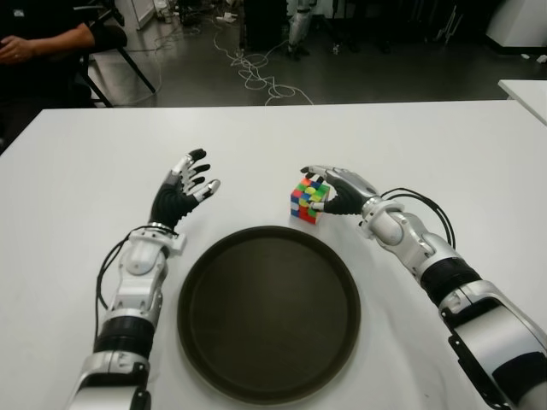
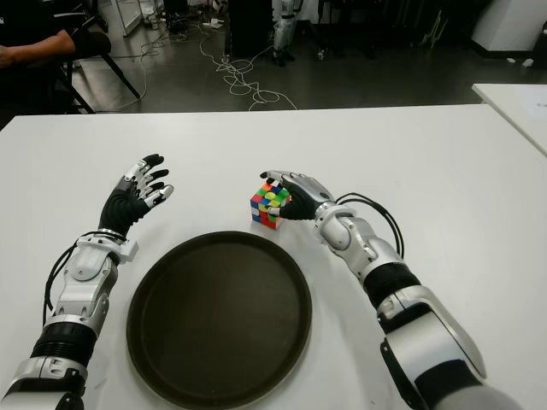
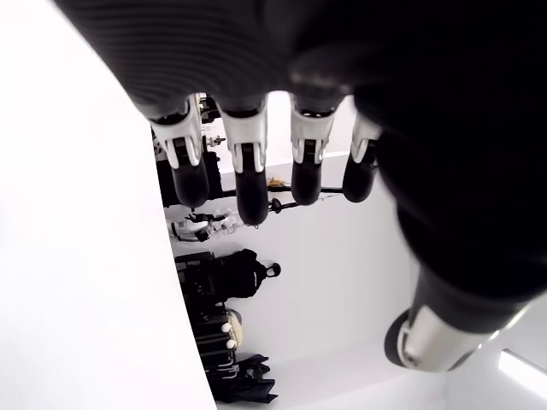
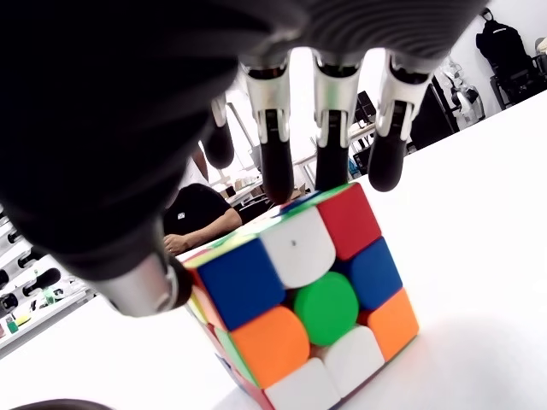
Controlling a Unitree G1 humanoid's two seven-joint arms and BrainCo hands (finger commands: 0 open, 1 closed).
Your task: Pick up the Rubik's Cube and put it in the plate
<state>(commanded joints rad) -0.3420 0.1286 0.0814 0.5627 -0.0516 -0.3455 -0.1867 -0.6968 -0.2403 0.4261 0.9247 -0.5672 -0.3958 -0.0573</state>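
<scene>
The Rubik's Cube [image 1: 308, 200] stands on the white table [image 1: 102, 162] just beyond the far rim of the dark round plate [image 1: 268, 316]. My right hand [image 1: 329, 192] reaches over the cube from the right. Its fingers [image 4: 278, 166] stretch nearly straight across the cube's [image 4: 299, 299] top far edge, and its thumb [image 4: 149, 286] sits at a near side corner. The cube's underside stays on the table. My left hand [image 1: 190, 184] hovers open with spread fingers [image 3: 244, 166], left of the plate's far rim and holding nothing.
A seated person [image 1: 43, 43] is beyond the table's far left corner. Cables [image 1: 256, 73] lie on the dark floor behind the table. A second white table [image 1: 526, 90] shows at the far right.
</scene>
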